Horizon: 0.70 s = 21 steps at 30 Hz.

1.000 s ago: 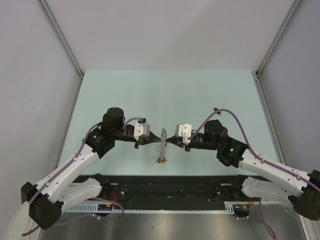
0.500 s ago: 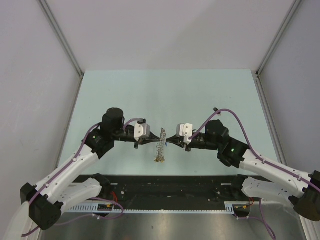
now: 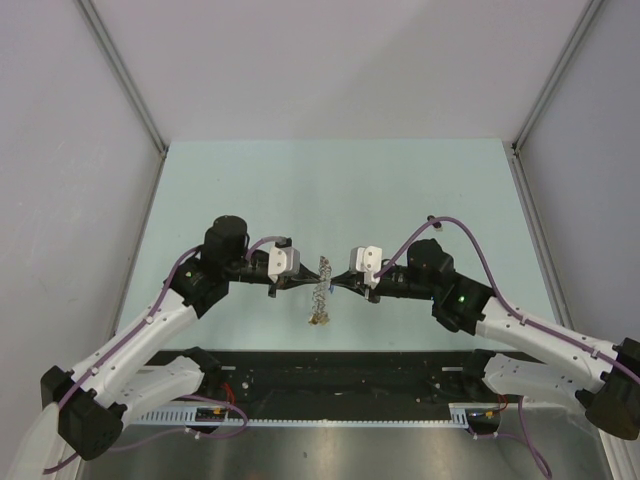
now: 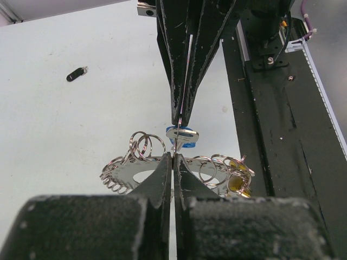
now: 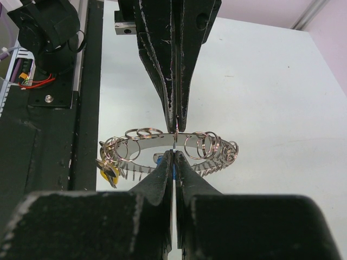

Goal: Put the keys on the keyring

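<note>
The keyring (image 3: 320, 293) hangs upright above the table between both grippers. My left gripper (image 3: 312, 281) is shut on its flat silver band (image 4: 135, 172); its own tips (image 4: 173, 157) pinch the rim. My right gripper (image 3: 333, 281) is shut on the blue key (image 4: 184, 137), pressed against the band beside one small loop. In the right wrist view that gripper (image 5: 174, 154) half hides the blue head (image 5: 162, 160). A yellow key (image 4: 238, 184) dangles from the ring's low end (image 3: 320, 320) and also shows as the yellow key (image 5: 110, 174). A black key (image 4: 77, 74) lies on the table.
The black base rail (image 3: 340, 375) with wiring runs along the near edge, close under the ring; it shows as the rail (image 4: 282, 135) and the rail (image 5: 49, 81). White enclosure walls with metal posts (image 3: 130, 85) bound the pale green table (image 3: 330, 190).
My right gripper has stayed in place with the blue key, and the keyring hangs much as it did. Both grips hold as before.
</note>
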### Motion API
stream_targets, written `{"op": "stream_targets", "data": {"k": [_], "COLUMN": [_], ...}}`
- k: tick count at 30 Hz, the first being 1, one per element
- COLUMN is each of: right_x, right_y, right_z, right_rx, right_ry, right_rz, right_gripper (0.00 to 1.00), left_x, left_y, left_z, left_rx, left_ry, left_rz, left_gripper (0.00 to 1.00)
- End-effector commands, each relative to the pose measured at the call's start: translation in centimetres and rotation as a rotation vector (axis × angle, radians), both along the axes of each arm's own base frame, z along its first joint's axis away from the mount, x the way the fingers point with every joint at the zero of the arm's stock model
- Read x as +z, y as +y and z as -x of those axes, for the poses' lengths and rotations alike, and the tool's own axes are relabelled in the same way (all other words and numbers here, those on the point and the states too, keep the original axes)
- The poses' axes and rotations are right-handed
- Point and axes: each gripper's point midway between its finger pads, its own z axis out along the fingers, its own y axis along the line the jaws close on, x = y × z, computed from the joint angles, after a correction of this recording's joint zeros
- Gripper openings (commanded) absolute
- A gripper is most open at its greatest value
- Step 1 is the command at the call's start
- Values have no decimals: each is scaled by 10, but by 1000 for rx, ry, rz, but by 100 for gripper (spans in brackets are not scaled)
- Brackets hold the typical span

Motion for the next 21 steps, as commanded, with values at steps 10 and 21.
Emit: {"op": "stream_targets", "data": {"k": [10, 21], "right_x": [12, 21], "right_y": [6, -1], "right_z": [-4, 2], "right_rx": [1, 2], "right_ry": [-15, -29], "right_rz": [-43, -59], "right_gripper": [0, 0], "left_x": [33, 31], "left_y": [-3, -2], "left_z": [5, 0], "left_rx": [-46, -22], "left_ry": [-98, -106], "left_rz": [64, 54], "left_gripper": [0, 1]}}
